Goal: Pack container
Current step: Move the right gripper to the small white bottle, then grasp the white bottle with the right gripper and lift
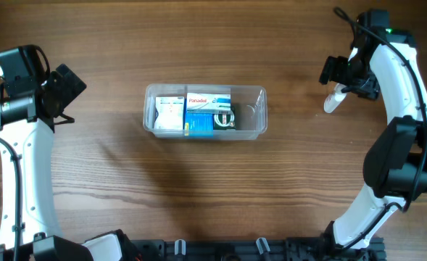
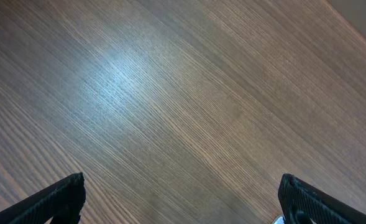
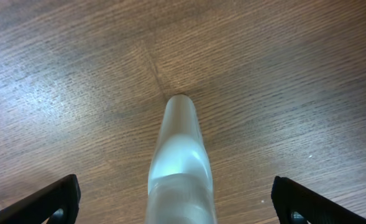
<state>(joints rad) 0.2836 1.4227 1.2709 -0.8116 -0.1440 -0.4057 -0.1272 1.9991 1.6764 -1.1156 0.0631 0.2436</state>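
When closing the right hand on the small frosted translucent plastic bottle standing upright on the brown wooden bench, centre it first: rounded, likely to roll or squirt free. Note both hands spread apart, empty; left hand over bare wood. Locate clear rectangular plastic container mid-bench, part-filled with white and blue boxes; avoid knocking its rim on approach.
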